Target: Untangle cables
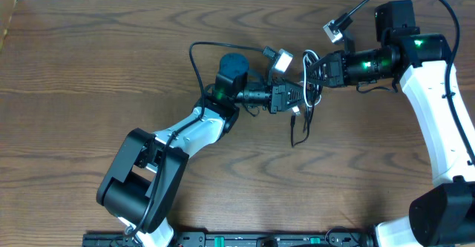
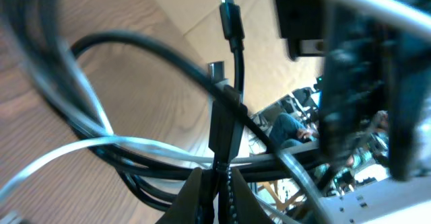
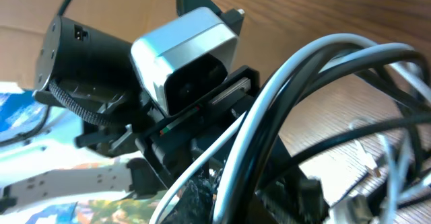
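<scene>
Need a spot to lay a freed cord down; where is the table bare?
Bare wood left of the left arm out to the table edge, and the near stretch between that arm and the right arm. Crowded at the middle, where the left pincer and right pincer meet in the cables.

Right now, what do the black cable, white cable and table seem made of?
The black cable: likely rubbery plastic jacket, slight sheen, bends freely. The white cable: similar plastic, glossier, catching highlights. The table: wood or wood-look laminate, matte, visible brown grain.
</scene>
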`<move>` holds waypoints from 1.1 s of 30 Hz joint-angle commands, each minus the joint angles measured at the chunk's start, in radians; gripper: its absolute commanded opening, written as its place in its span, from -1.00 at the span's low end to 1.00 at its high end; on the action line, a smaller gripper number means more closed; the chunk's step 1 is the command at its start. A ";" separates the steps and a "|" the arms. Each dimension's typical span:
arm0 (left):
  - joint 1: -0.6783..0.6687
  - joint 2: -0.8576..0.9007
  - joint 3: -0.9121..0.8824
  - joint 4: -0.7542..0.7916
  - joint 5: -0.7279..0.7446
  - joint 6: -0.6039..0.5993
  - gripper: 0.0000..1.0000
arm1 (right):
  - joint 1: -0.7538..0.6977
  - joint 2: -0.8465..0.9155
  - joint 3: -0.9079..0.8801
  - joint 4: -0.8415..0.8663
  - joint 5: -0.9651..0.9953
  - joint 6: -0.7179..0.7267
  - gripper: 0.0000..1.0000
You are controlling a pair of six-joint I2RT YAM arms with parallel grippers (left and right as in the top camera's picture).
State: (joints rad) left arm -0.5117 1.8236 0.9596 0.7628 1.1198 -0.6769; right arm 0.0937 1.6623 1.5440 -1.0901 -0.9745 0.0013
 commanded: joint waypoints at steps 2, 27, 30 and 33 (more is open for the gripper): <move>0.021 0.000 0.007 -0.164 -0.097 0.011 -0.86 | -0.002 0.005 0.012 -0.003 0.169 0.085 -0.98; 0.276 -0.239 0.007 -0.605 -0.030 0.106 -0.69 | 0.061 0.017 -0.009 -0.033 0.388 -0.038 -0.98; 0.306 -0.292 0.007 -0.605 -0.031 0.109 -0.67 | 0.109 0.035 -0.009 -0.032 0.529 0.043 -0.98; 0.339 -0.312 0.007 -0.606 -0.031 0.109 -0.66 | 0.174 0.053 -0.009 -0.034 0.731 0.154 -0.98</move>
State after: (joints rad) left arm -0.2043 1.5299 0.9615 0.1596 1.0607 -0.5854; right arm 0.2127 1.6917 1.5417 -1.1248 -0.4461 0.0460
